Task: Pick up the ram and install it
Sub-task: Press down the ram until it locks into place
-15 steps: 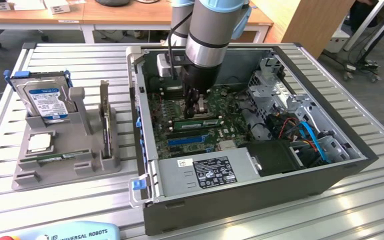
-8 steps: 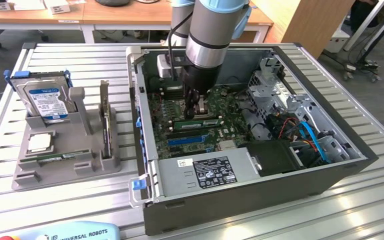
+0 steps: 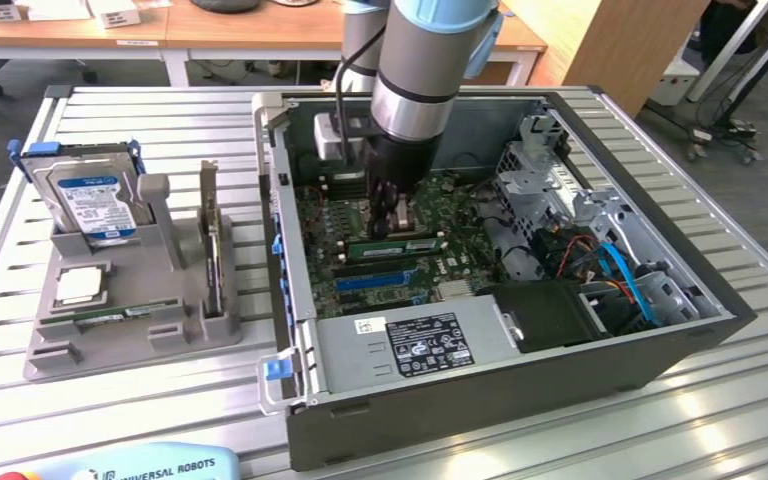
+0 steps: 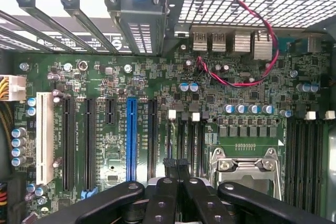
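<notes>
Even daylight is brightening the slatted surface (image 3: 157, 130); glare is whitening its near edge; the fingers (image 4: 163, 203) are blurring close-up.

The open computer case (image 3: 491, 330) lay on the slatted table (image 3: 131, 400). To the exterior view's left of it stood a holder tray (image 3: 117, 330) with the hard drive (image 3: 88, 200) in it. The gripper (image 3: 391, 225) hung inside the case, over the motherboard (image 3: 357, 215).
</notes>
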Robot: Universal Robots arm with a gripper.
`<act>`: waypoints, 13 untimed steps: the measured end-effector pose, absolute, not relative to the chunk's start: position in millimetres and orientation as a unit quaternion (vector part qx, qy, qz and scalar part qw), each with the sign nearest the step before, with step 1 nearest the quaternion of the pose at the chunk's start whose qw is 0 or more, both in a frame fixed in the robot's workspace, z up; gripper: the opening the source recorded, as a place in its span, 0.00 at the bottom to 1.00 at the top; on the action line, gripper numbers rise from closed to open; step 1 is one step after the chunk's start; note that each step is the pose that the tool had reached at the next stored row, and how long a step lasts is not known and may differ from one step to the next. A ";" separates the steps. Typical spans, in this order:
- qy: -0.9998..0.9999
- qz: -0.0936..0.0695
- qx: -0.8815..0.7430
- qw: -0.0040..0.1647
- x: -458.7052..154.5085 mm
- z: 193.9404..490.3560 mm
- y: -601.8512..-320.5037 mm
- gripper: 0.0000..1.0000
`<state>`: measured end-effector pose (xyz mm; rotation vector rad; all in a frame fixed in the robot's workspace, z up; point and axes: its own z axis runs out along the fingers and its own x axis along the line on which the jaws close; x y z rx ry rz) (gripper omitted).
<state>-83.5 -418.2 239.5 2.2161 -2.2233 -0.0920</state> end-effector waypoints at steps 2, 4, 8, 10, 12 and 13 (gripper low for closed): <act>-0.708 -0.029 0.706 0.001 -83.5 238.1 -418.2 0.10; -0.708 -0.029 0.706 0.001 -83.5 237.5 -418.2 0.10; -0.708 -0.029 0.706 0.001 -83.4 237.3 -418.2 0.10; -0.708 -0.029 0.706 0.000 -83.4 235.9 -418.1 0.10; -0.708 -0.029 0.706 0.001 -83.4 234.4 -418.2 0.10; -0.708 -0.029 0.706 0.001 -83.5 233.6 -418.2 0.10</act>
